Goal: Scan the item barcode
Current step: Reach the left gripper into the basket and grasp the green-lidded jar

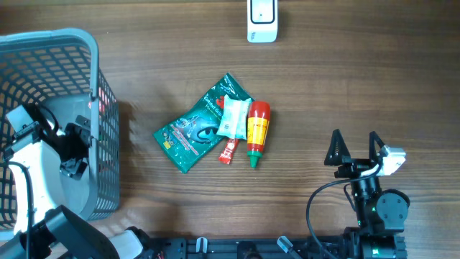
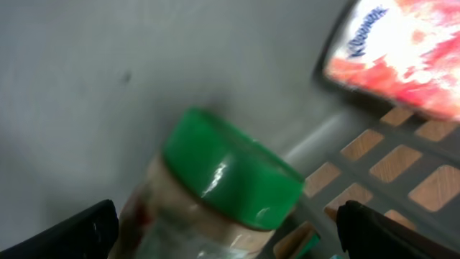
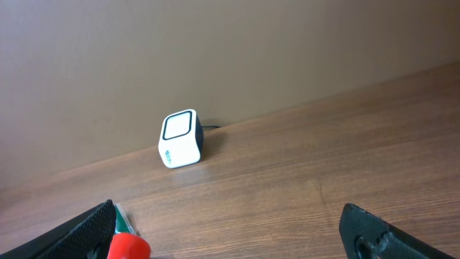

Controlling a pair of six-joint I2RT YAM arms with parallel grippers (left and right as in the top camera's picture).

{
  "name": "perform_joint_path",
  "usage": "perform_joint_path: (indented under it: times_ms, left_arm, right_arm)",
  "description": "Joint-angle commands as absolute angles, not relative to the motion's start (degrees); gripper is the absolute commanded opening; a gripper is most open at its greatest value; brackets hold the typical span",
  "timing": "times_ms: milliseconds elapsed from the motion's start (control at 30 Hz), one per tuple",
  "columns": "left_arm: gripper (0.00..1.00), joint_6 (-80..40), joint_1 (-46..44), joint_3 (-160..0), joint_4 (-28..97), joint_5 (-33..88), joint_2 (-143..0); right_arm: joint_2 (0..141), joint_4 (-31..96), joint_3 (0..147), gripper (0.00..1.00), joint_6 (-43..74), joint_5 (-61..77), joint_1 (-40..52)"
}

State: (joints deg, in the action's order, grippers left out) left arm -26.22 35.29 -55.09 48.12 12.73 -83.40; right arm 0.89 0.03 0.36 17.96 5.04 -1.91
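Left arm (image 1: 25,173), at basket (image 1: 108,151): white shell, black joints. Right arm (image 1: 377,207), well apart from basket: black, pointed fingers (image 1: 335,147), white block (image 1: 394,160), black cable (image 1: 315,201).

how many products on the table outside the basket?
4, all clustered mid-table: green pouch, white packet lying across its right edge, red sachet poking out below that, red-and-yellow sauce bottle rightmost. Something thinner may be hidden under the pile.

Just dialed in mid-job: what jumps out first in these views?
A heap in the middle of the table draws the eye: a green pouch with a red-and-yellow sauce bottle beside it. At the left, the grey basket holds a green-lidded jar; the white scanner sits at the far edge.
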Motion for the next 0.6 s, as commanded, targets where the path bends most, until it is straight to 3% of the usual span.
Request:
perform_joint_path:
  times_ms: [0,267,567]
  left_arm:
    - [1.00,-31.3,35.1,-55.5,51.9,13.5,-82.6]
    - [1.00,-22.6,33.1,-55.5,56.8,13.5,-82.6]
    - [1.00,-23.3,31.1,-55.4,56.5,8.2,-82.6]
  right_arm:
    - [0.3,-0.1,0.3,1.00,18.2,4.4,-1.7]
    - [0.3,-0.1,0.3,1.00,18.2,4.4,-1.7]
    - [0.3,-0.1,0.3,1.00,18.2,4.4,-1.7]
